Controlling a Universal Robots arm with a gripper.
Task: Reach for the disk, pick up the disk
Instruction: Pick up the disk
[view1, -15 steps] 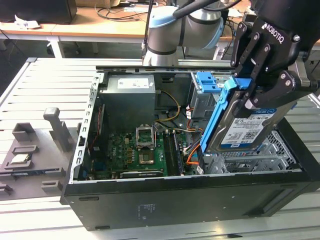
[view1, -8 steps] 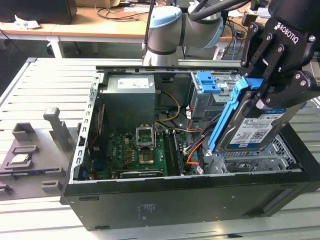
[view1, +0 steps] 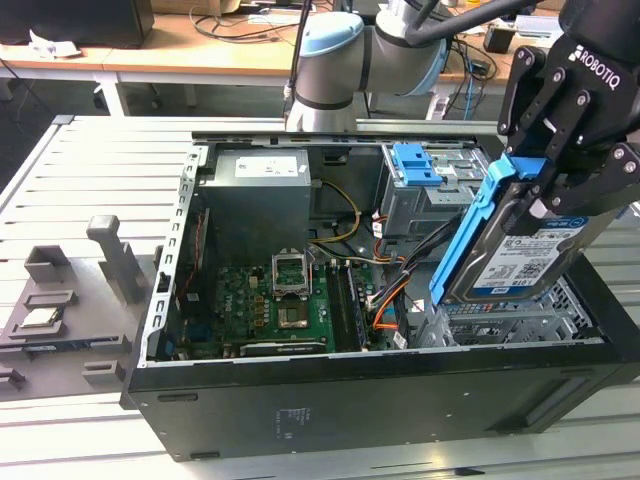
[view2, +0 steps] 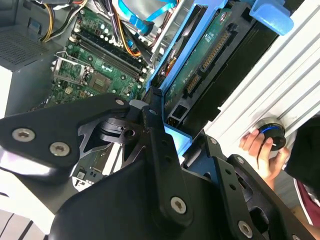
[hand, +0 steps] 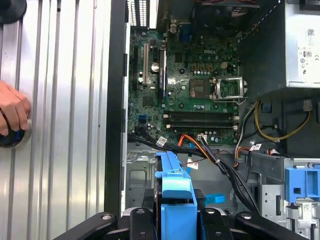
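Gripper (view1: 540, 185) clamping disk (view1: 520, 255) by blue rail frame, holding it tilted above drive cage (view1: 500, 320) at exterior view's right. Open case (view1: 350, 400) lying on slatted table (view1: 80, 170), motherboard (view1: 270, 300) showing. Blue latch plate (view1: 415, 163) sitting behind.

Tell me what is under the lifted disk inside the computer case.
The gripper holds the disk tilted above a metal drive cage in the case. Orange cables lie beside it. The cage floor right under the disk is bare metal.
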